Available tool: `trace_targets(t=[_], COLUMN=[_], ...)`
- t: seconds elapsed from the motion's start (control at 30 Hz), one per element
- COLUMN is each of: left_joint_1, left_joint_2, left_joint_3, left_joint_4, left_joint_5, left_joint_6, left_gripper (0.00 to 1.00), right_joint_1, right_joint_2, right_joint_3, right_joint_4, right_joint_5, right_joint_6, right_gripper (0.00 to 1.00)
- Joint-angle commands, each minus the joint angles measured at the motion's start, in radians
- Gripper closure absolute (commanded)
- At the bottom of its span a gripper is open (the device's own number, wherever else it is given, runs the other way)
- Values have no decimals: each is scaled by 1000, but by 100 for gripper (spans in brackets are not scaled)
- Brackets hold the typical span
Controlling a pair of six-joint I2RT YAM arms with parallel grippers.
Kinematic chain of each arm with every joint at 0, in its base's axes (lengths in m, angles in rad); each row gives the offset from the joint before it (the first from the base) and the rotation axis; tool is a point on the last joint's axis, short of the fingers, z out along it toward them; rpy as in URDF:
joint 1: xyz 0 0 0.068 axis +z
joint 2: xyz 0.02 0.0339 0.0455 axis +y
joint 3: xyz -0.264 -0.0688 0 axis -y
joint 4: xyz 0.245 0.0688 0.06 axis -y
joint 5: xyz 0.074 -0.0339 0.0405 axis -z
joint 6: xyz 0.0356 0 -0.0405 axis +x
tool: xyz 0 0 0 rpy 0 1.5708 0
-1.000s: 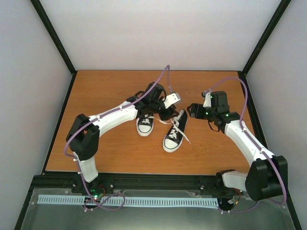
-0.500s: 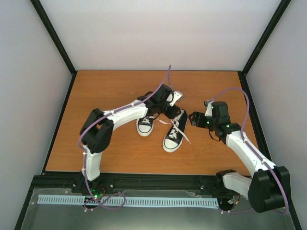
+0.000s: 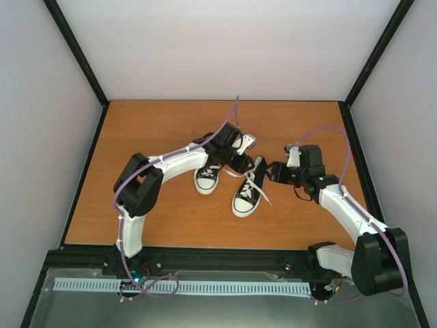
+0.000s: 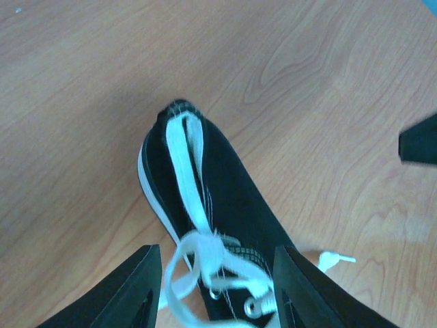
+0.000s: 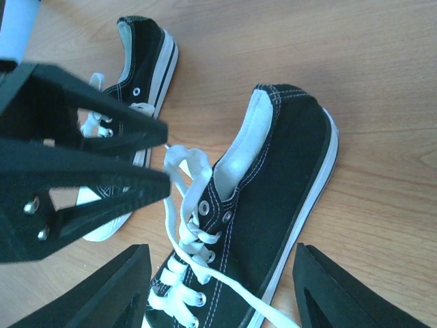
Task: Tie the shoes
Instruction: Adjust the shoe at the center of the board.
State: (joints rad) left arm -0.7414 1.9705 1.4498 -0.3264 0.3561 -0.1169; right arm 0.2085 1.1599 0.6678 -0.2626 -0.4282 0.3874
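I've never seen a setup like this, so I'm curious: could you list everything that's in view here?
black canvas low-top sneakers: two, black with white toe caps and soles, mid-table, toes toward the arm bases
long white laces: threaded in both sneakers, white, ends lying loose
orange-brown wooden table: one, under everything
pale grey walls: three, around the table
white slotted strip: one, along the near edge
purple cables: two, one along each arm
white-and-black robot arms: two, reaching in from the near edge
left gripper: one, black, over the right-hand sneaker's laces, jaws apart
right gripper: one, black, above the same sneaker, jaws apart
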Motion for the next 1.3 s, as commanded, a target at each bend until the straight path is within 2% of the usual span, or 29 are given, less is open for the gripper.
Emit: trace_targets(t=[0.0, 0.23, 0.4, 0.57, 0.8, 0.97, 1.13, 1.27], left_joint_1=[-15, -19, -20, -19, -25, -23, -23, -23], left_joint_2=[70, 32, -64, -92, -63, -40, 27, -41], left_joint_3=[157, 176, 47, 55, 65, 81, 148, 19], left_joint_4=[-110, -150, -20, -92, -102, -119, -235, -111], left_joint_5=[18, 29, -60, -83, -106, -130, -66, -41], left_joint_6=[24, 62, 62, 77, 70, 151, 258, 373], left_gripper=[52, 50, 47, 43, 48, 48, 49, 49], right_joint_1=[4, 3, 1, 0, 0, -1, 0, 0], right_joint_2=[18, 85, 128, 128, 127, 114, 118, 150], right_joint_3=[20, 93, 128, 110, 132, 120, 83, 63], right_joint_4=[12, 7, -50, -44, -112, -89, 13, 80], right_joint_5=[-72, -71, -92, -137, -112, -85, -56, -50], right_joint_6=[-91, -88, -59, -64, -118, -83, 11, 59], right_gripper=[42, 41, 40, 38, 39, 38, 41, 43])
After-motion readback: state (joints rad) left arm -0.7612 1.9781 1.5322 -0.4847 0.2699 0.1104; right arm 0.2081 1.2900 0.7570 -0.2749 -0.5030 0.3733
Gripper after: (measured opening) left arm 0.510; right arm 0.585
